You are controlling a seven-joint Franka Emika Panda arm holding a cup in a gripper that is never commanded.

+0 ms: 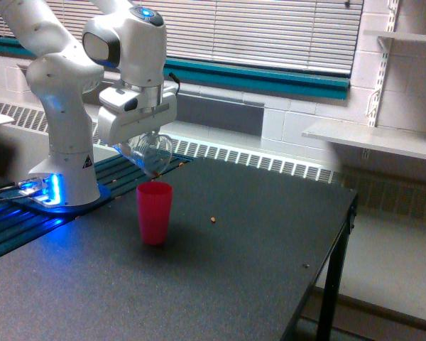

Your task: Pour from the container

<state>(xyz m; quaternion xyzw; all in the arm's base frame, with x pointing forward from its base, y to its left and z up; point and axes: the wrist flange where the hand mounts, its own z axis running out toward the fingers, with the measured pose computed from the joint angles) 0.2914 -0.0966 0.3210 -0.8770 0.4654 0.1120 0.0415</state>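
My gripper [143, 145] is shut on the container [150, 153], a small clear rounded cup, which hangs tilted just above the red cup [154, 212]. The container's mouth faces down toward the red cup. A few brown bits show at its lower edge, right over the red cup's rim. The red cup stands upright on the dark table [220, 277]. My fingers are mostly hidden behind the white hand and the container.
One small brown bit [212, 219] lies on the table to the exterior view's right of the red cup. The arm's base [62, 181] with blue light stands at the left. The table's right edge [341, 234] drops off to the floor.
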